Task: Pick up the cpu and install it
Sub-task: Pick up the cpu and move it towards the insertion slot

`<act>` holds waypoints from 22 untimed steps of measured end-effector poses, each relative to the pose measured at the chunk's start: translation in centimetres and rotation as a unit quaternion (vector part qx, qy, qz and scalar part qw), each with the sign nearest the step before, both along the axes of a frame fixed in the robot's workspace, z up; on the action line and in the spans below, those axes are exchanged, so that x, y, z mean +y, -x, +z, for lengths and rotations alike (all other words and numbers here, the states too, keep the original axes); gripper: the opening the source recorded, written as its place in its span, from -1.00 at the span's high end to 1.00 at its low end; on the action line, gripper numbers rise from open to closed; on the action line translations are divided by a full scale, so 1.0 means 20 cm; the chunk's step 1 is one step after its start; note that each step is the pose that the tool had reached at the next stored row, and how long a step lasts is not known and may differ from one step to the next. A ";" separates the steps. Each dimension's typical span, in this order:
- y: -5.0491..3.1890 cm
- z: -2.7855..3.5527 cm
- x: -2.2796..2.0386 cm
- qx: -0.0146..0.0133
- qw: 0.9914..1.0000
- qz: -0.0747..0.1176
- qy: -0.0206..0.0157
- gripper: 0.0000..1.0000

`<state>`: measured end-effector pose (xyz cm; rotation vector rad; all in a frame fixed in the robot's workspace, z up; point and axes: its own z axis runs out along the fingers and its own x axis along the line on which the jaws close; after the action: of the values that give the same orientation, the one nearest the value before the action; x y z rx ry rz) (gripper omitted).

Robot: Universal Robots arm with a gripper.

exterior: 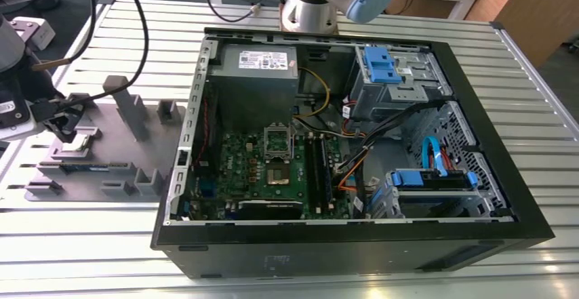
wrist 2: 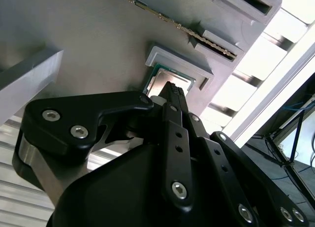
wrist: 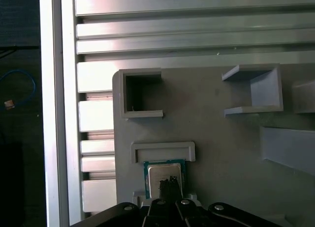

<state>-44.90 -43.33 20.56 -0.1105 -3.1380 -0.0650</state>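
Exterior view evenly bright, shadows soft — in both wrist views glare whitens the counter (wrist: 172, 5) slats, near foreground dark

I see a dull silver cpu (wrist: 160, 172) edged in green, a plain grey tray (wrist: 221, 138), and my tool (wrist: 170, 181), seemingly black.

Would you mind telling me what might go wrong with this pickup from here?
The small square silver-topped cpu sits between raised grey pocket walls under the black gripper; a skewed lift might catch it there. The motherboard socket lies deep in the black computer case, beside loose cables that may snag.
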 end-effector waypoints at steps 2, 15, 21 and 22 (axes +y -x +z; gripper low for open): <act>0.000 -0.002 0.000 0.000 1.000 0.000 0.000 0.79; 0.000 -0.016 0.000 0.000 1.000 0.000 0.000 0.79; 0.000 -0.019 0.009 0.000 1.000 0.000 0.000 0.79; 0.000 -0.020 0.012 0.000 1.000 0.000 0.000 0.79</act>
<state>-44.90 -43.09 20.16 -0.1106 -3.1379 -0.0650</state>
